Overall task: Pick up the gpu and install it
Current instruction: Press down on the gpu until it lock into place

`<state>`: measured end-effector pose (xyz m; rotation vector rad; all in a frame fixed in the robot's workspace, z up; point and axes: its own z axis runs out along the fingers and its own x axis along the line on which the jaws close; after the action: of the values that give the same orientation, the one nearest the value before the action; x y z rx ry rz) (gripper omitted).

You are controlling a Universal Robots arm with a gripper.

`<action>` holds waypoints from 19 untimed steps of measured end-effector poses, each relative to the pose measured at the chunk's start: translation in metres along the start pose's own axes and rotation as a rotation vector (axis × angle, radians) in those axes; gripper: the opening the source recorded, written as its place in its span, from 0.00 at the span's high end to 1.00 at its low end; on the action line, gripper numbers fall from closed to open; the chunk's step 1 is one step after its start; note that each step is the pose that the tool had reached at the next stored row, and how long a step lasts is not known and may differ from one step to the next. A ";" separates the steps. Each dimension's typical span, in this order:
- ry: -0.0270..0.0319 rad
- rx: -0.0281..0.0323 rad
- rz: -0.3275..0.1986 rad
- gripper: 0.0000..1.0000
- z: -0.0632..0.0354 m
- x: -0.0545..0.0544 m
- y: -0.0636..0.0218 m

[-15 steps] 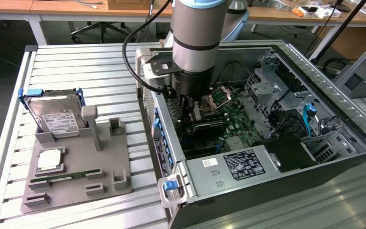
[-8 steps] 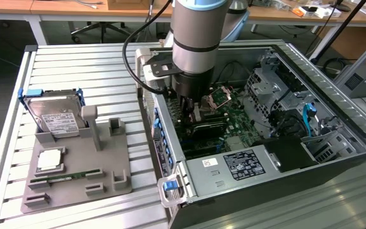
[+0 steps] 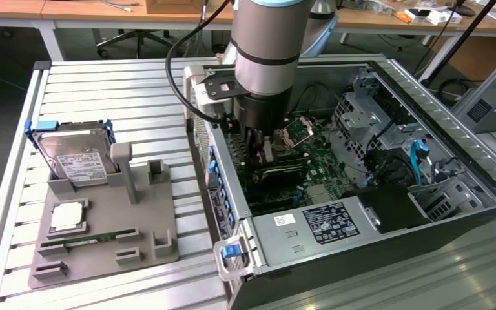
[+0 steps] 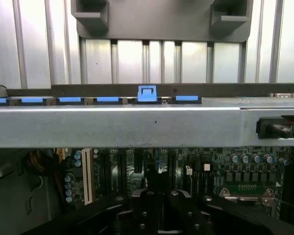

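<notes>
Wrist view shows blue latch (image 4: 147,93); exterior view, hard drive (image 3: 77,157).

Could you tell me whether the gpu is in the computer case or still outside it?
In: the gpu sits inside the case over the motherboard, under the gripper.

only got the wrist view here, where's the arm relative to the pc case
Observer: It reaches down into the open pc case, with the gripper low over the motherboard.
Operator: where's the gpu
Observer: A black card, likely the gpu, sits on the board just beneath the gripper. I can't tell if it's gripped.
Operator: what's on the tray outside
Observer: The grey tray holds the hard drive and the memory stick.
</notes>
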<state>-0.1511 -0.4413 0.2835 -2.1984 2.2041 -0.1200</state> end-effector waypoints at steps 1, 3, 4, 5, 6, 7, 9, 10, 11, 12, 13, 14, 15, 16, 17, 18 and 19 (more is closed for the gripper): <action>-0.0002 0.0001 0.000 0.89 -0.0044 0.000 -0.0003; -0.0001 -0.0001 0.000 0.89 -0.0137 0.001 -0.0010; -0.0003 -0.0001 0.000 0.89 -0.0159 0.001 -0.0011; -0.0004 -0.0001 0.000 0.89 -0.0179 0.001 -0.0013; -0.0006 0.0003 0.000 0.89 -0.0183 0.001 -0.0010; -0.0004 0.0015 0.000 0.89 -0.0186 0.001 0.0016; -0.0004 0.0035 0.000 0.89 -0.0190 0.001 0.0077; -0.0004 0.0043 0.000 0.89 -0.0193 0.001 0.0111; -0.0004 0.0049 0.000 0.89 -0.0195 0.001 0.0136; -0.0004 0.0054 0.000 0.89 -0.0197 0.001 0.0157; -0.0004 0.0057 0.000 0.89 -0.0198 0.001 0.0173; -0.0005 0.0058 -0.001 0.89 -0.0197 0.001 0.0175; -0.0005 0.0059 -0.001 0.89 -0.0198 0.001 0.0175; -0.0005 0.0059 -0.001 0.89 -0.0197 0.001 0.0175; -0.0005 0.0059 -0.001 0.89 -0.0198 0.001 0.0180; -0.0005 0.0059 -0.001 0.89 -0.0199 0.001 0.0190; -0.0005 0.0060 -0.001 0.89 -0.0201 0.001 0.0213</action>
<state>-0.1738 -0.4413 0.3020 -2.1968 2.1989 -0.1259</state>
